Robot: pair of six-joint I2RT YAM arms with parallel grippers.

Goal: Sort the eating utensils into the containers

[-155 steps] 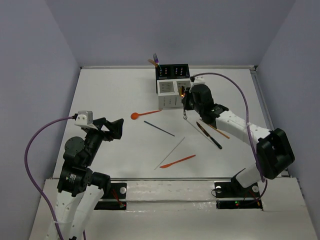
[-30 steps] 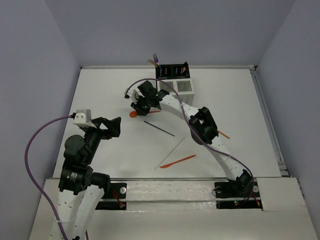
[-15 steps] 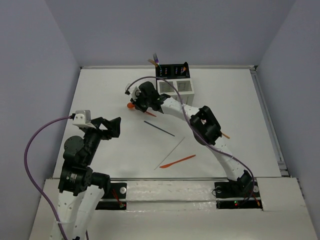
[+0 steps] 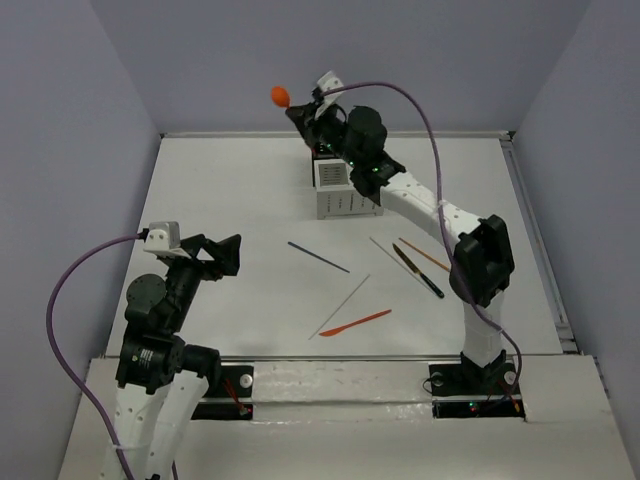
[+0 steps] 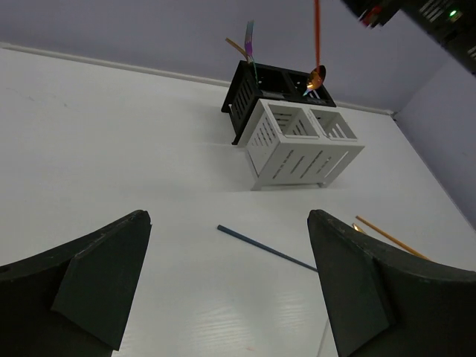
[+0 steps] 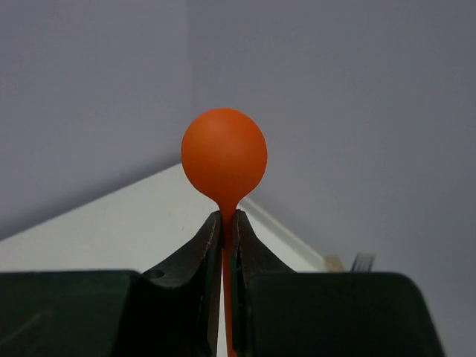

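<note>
My right gripper (image 4: 301,108) is shut on the neck of an orange spoon (image 4: 280,96) and holds it high above the containers, bowl up. In the right wrist view the bowl (image 6: 224,156) stands just above the closed gripper (image 6: 228,219). In the left wrist view the spoon's handle (image 5: 316,33) hangs down over the black holders (image 5: 264,83). The white holders (image 4: 340,195) stand in front of them. A purple fork (image 5: 251,44) stands in a black holder. My left gripper (image 4: 215,255) is open and empty, well left of the dark blue chopstick (image 4: 318,256).
On the table lie a silver chopstick (image 4: 345,300), an orange knife (image 4: 355,322), a black-handled knife (image 4: 418,272), an orange chopstick (image 4: 425,255) and another thin silver stick (image 4: 385,255). A raised rim runs along the table's back and right edges.
My right gripper took the orange spoon off the table left of the holders and lifted it up over the black holders. The left arm has not moved.
</note>
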